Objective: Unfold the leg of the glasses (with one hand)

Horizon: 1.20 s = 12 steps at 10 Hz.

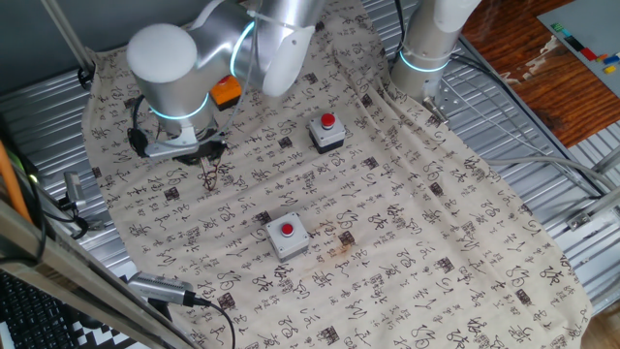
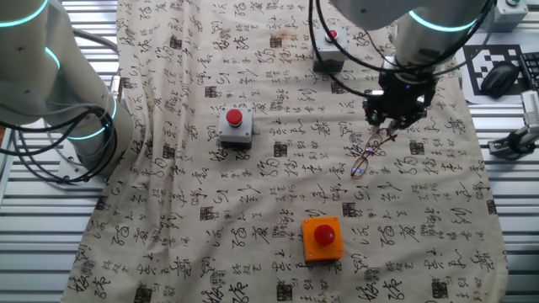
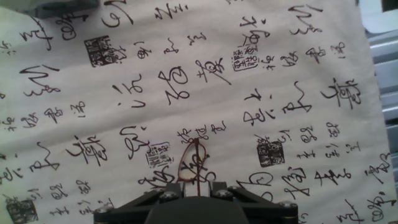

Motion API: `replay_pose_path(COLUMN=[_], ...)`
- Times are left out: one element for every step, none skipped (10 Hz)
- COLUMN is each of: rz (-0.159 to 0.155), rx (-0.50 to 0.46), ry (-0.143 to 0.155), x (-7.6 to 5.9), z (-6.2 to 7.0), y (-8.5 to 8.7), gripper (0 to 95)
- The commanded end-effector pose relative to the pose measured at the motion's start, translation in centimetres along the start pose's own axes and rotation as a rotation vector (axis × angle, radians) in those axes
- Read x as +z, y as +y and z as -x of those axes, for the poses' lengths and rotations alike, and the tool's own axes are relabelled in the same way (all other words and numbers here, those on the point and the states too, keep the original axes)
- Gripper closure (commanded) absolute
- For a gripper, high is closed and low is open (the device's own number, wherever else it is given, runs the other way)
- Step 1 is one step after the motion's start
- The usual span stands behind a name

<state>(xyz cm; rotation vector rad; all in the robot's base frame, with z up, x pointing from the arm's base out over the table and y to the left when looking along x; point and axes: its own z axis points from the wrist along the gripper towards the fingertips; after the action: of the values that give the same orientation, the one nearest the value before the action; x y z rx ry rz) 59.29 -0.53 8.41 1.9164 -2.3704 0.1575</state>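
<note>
Your arm (image 1: 174, 58) is rounded silver-white casing with glowing cyan rings at the joints, black cables looping beside the wrist, and a black end effector (image 2: 396, 114) whose base shows small silver screws.

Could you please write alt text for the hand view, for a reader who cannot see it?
The hand sits at the bottom edge with the thin reddish-brown glasses right at its fingertips, over a cream cloth printed with black calligraphy.
</note>
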Motion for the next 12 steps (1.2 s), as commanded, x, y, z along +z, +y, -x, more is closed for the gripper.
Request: replay_pose_path(rz=[0.024,0.045,0.059,0.074,0.085,0.096,0.111,0.117,0.126,0.134,0.140,0.143], rx=[0.028,0.041,0.057,0.077,0.089,0.101,0.113,0.126,0.137,0.148,0.153,0.160], ry=[-0.022,-0.021,-0.016,-0.001,0.003,0.002,0.009,0.044,0.064,0.072,0.077,0.085], x=[-0.1,-0.4,-0.7,-0.9,-1.1,-1.2,-1.6,-1.9,-1.9,-1.9,-1.9,-1.9], z=[0.2,0.6,1.0,1.8,2.3,2.6,3.4,4.4,4.8,5.1,5.2,5.2], y=[0.1,0.3,0.6,1.1,1.4,1.7,2.3,2.7,2.8,3.0,3.0,3.0], gripper=[95.0,95.0,95.0,95.0,95.0,95.0,95.0,95.0,95.0,95.0,95.0,95.0])
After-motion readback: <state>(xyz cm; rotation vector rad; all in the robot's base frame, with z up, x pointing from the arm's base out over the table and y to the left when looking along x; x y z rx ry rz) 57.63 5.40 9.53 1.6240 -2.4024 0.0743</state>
